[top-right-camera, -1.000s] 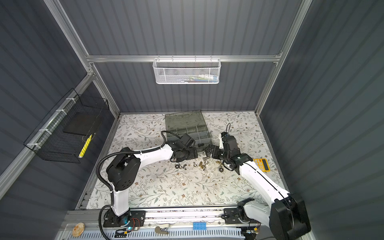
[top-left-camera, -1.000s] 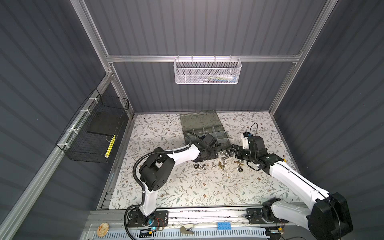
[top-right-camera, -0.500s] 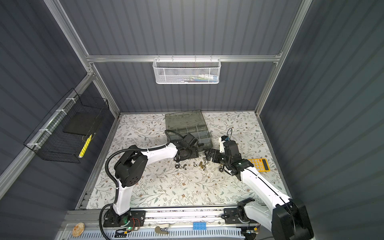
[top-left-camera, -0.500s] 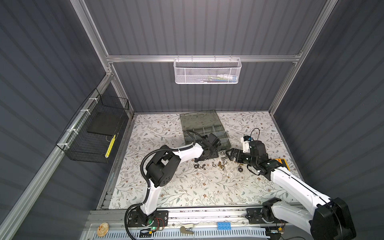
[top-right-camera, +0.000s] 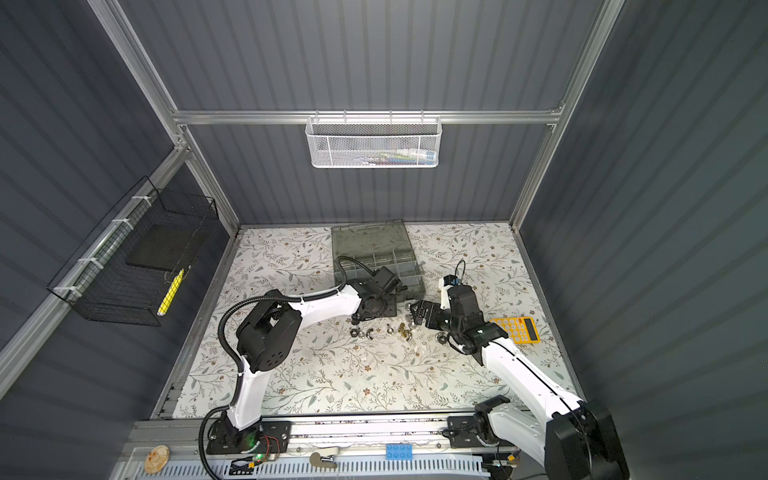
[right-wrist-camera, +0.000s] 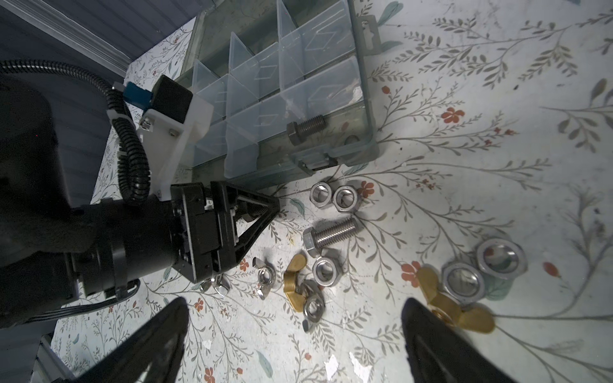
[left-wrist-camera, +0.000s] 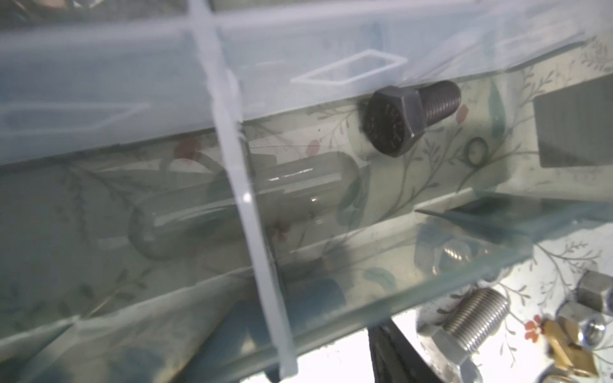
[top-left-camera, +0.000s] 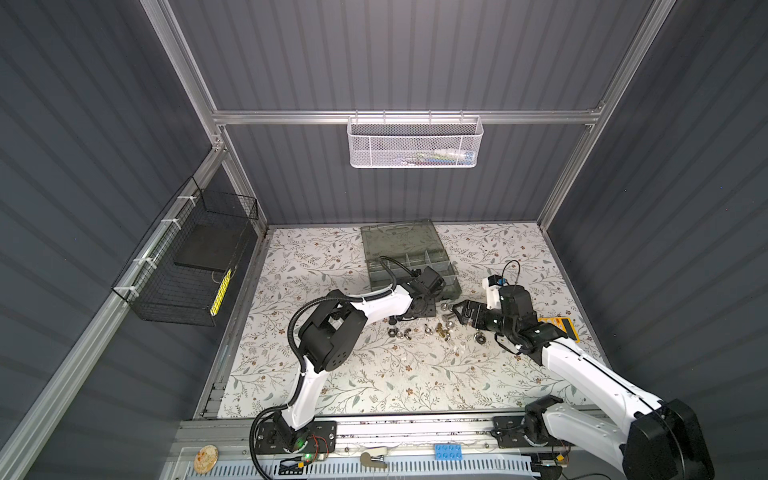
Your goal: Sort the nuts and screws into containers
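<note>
The organiser case (right-wrist-camera: 368, 109) lies open with its lid (top-left-camera: 399, 239) flat behind it. One black screw (right-wrist-camera: 303, 127) (left-wrist-camera: 411, 116) rests in a front corner compartment. Loose on the cloth in front are a silver screw (right-wrist-camera: 328, 233), silver nuts (right-wrist-camera: 335, 197), brass wing nuts (right-wrist-camera: 295, 282) and two large nuts (right-wrist-camera: 501, 258). My left gripper (right-wrist-camera: 265, 209) (top-left-camera: 424, 309) is low at the case's front wall. Its fingers (left-wrist-camera: 388, 348) stand apart, and a dark threaded piece shows among them. My right gripper (right-wrist-camera: 292, 318) (top-left-camera: 459, 313) is wide open just above the loose pile and holds nothing.
A yellow calculator (top-left-camera: 559, 326) lies right of the pile, beside the right arm. A white mesh basket (top-left-camera: 415, 141) hangs on the back wall. A black wire basket (top-left-camera: 187, 266) hangs on the left wall. The case's clear dividers (right-wrist-camera: 238, 96) stand upright.
My left gripper has moved only slightly, staying low at the case's front wall, and its jaws have narrowed. The left elbow swung right. The right gripper barely moved and stays wide.
</note>
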Available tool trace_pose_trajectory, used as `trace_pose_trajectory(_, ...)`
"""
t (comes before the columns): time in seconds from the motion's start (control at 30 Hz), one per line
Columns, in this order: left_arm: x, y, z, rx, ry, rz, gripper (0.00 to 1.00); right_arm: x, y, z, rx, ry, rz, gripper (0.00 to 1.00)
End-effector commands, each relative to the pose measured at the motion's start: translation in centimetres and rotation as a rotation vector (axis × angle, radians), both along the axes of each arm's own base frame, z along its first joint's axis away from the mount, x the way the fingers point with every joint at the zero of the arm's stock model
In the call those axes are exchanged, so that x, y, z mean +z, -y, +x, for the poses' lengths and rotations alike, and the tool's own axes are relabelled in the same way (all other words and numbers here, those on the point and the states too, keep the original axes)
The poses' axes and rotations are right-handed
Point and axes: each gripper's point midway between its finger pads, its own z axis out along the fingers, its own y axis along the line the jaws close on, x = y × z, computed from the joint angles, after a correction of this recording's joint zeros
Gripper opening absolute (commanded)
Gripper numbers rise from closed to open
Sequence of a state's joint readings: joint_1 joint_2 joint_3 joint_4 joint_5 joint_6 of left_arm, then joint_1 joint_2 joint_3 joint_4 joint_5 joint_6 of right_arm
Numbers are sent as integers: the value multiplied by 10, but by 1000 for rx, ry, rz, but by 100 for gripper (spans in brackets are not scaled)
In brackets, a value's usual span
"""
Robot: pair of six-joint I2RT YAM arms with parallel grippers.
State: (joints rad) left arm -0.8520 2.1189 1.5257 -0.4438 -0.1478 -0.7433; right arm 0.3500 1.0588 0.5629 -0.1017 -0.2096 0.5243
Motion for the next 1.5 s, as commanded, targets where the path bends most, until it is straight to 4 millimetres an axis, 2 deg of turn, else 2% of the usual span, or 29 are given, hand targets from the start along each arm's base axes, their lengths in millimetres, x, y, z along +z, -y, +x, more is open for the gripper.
trace_pose_trajectory(0.0,-25,-20,-8,-31,-36,126,58,2,4,2,-25,10,4,99)
trace_pose_trajectory(0.23,-35,-32,-11,-60,-37,197,54,3,4,3,-31,13,8,99)
trace_pose_trajectory(0.47,-38,-29,-13,-84,-51,190,40,3,4,4,-34,10,6,99)
trace_pose_trajectory(0.7,-24,-28,-16,-101,-36,175,34,6,5,5,-39,11,8,99)
trace_pose_trajectory(0.87,-14,-26,-19,-111,-18,139,27,6,4,6,-45,4,13,99)
trace_pose_trajectory(1.0,-11,-23,-21,-120,-23,127,21,8,3,7,-51,3,23,99)
trace_pose_trajectory(1.2,-6,-21,-23,-127,-17,121,18,12,3,8,-50,7,28,99)
trace_pose_trajectory(1.33,0,-19,-24,-135,-6,115,11,12,3,8,-52,6,25,99)
trace_pose_trajectory(1.47,6,-19,-25,-139,0,115,9,12,3,8,-51,7,29,99)
